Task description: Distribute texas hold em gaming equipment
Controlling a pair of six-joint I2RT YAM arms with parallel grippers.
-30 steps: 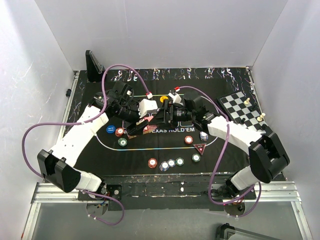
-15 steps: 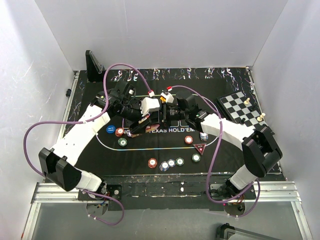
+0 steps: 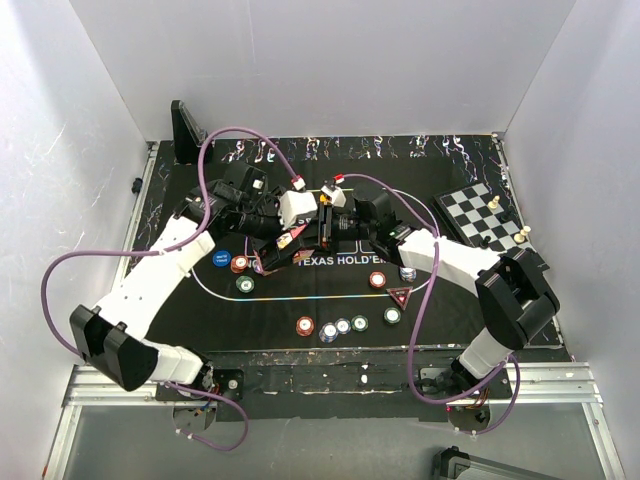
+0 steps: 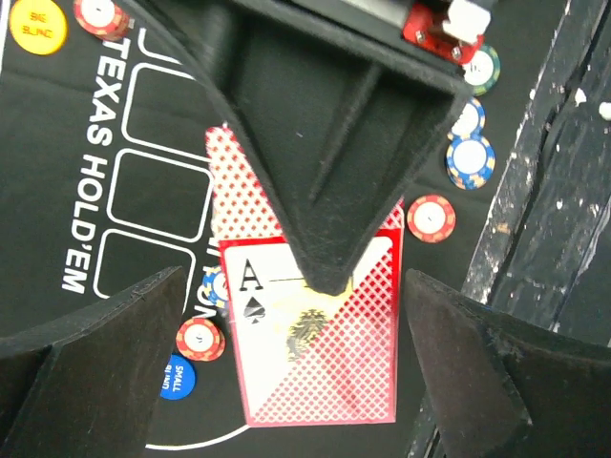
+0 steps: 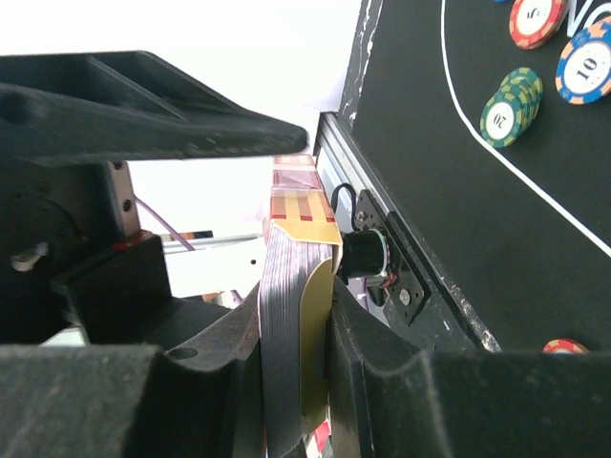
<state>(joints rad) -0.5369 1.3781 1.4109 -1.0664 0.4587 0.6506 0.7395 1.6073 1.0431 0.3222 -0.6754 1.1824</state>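
Observation:
Over the mat's centre, the two grippers meet at a red-backed deck of cards (image 3: 284,250) in its ace-of-spades pack. My right gripper (image 3: 303,243) is shut on the deck (image 5: 283,286), which stands edge-on between its pads (image 5: 358,334). In the left wrist view the deck (image 4: 320,353) hangs in the wide gap of my left gripper (image 4: 294,286), touching neither finger. That gripper (image 3: 272,258) is open. On the mat lie a red chip (image 3: 305,325), a green chip (image 3: 392,316), a blue chip (image 3: 221,259) and the triangular marker (image 3: 401,297).
The chessboard (image 3: 480,215) with pieces sits at the right edge. A black stand (image 3: 187,130) is at the back left corner. More chips (image 3: 343,326) line the mat's (image 3: 300,300) near side, and a small stack (image 3: 407,271) stands by the right forearm.
My left gripper has opened and let go of the deck. The right gripper moved left and closed on it.

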